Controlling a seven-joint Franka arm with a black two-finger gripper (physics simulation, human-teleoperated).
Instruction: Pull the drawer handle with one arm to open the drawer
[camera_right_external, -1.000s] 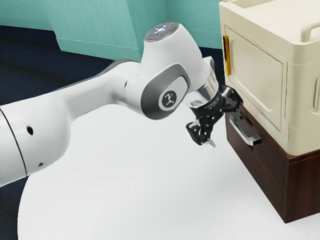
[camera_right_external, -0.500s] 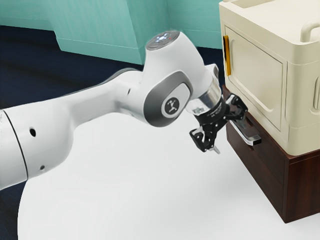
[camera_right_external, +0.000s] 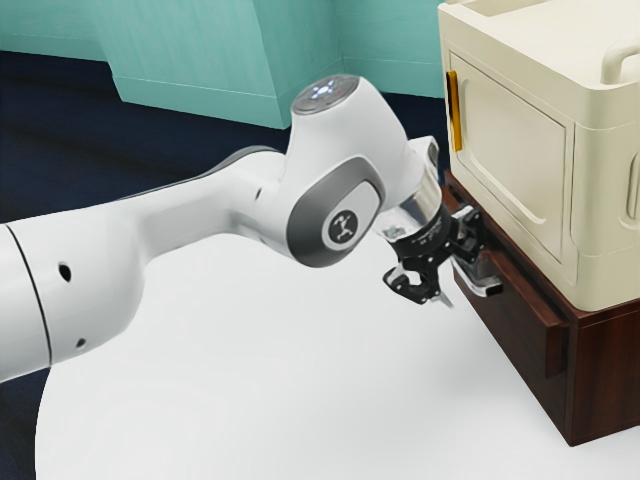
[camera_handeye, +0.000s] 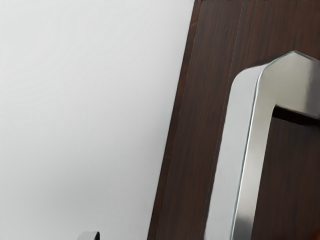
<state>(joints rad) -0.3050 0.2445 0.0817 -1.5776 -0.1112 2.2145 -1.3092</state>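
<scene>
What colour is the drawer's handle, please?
The handle is silver, with a metallic sheen; the wrist view shows it best.

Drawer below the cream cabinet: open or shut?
Slightly open: in the exterior view, the drawer front stands out from the dark wooden cabinet housing it.

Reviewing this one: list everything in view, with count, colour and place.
Drawer: one, dark brown, slightly out of its cabinet
Handle: one, silvery metal, on the drawer's front
Cabinet: one, dark brown, on the table
Storage unit: one, cream, on top of the cabinet
Strip: one, yellow-orange, upright on the storage unit's front
Table: one, white, under the cabinet
Wall: teal, in the background
Floor: dark blue, beyond the table
Arm: one, white with grey, entering from the exterior view's left
Gripper: one, black, two-fingered, open, at the handle
</scene>
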